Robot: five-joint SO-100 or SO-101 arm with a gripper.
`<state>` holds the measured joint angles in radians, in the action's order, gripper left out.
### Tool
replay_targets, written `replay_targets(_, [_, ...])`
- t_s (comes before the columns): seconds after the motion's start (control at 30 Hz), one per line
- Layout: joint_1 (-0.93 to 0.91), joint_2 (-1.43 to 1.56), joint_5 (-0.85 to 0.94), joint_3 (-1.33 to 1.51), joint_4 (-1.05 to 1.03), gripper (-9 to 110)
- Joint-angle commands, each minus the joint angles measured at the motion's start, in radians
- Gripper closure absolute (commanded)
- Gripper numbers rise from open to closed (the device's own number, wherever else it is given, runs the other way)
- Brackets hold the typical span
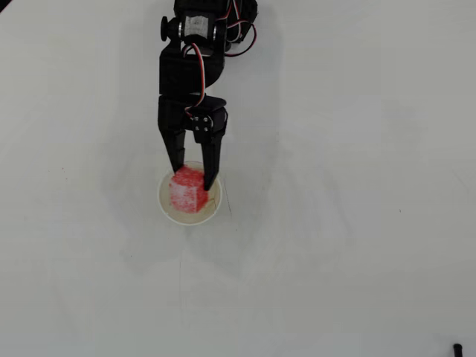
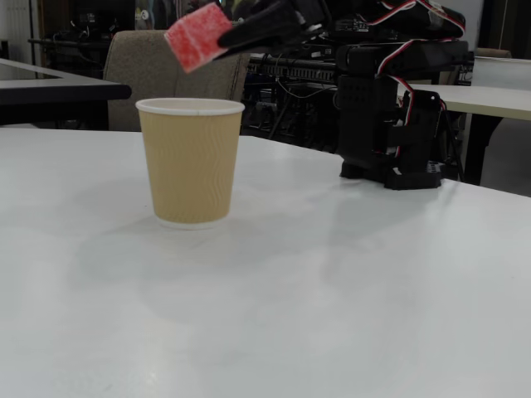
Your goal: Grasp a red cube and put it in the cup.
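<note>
A small red cube [image 1: 187, 191] with whitish flecks hangs in the air, pinched between the two black jaws of the gripper [image 1: 195, 177]; it touches nothing else. In the overhead view the cube sits inside the round outline of the cup [image 1: 211, 212], a little toward the top-left of the mouth, with cream interior showing below and to the right of it. In the fixed view the same cube [image 2: 197, 37] is tilted, one corner pointing down, and clear of the cup's rolled rim [image 2: 190, 106] — a gap of open air lies between them; seen from this side it hangs over the middle of the mouth.

The jaws are clamped on the cube from two opposite faces; the fingers reach it from the top of the overhead view, where the black arm [image 1: 187, 74] with red and white wires stretches back toward its base [image 2: 394, 124].

The cup [image 2: 190, 162] is tan and ribbed outside, upright on the plain white bench [image 1: 349, 223]; the cube looks narrower than the mouth.

The relation that matters — the cube lies straight above the opening, so a release should, by my judgement, drop it inside; the off-centre position leaves less margin on the top-left rim.
</note>
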<state>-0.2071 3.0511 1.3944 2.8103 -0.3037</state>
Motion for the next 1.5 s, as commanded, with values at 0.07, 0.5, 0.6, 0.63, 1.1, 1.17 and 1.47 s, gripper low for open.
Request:
replay_targets(0.07, [-0.005,0.026,-0.011,-0.011,0.003,92])
replay_targets(0.5, [-0.021,0.026,-0.011,-0.005,-0.003,84])
replay_targets(0.6, [-0.028,0.028,-0.011,-0.005,-0.002,75])
replay_targets(0.63, [-0.029,0.028,-0.011,-0.005,0.000,75])
replay_targets(1.1, [-0.087,0.044,-0.275,-0.011,0.055,76])
replay_targets(1.17, [-0.106,0.048,-0.399,-0.011,0.075,78])
replay_targets(1.47, [-0.181,0.071,-0.781,0.037,0.049,91])
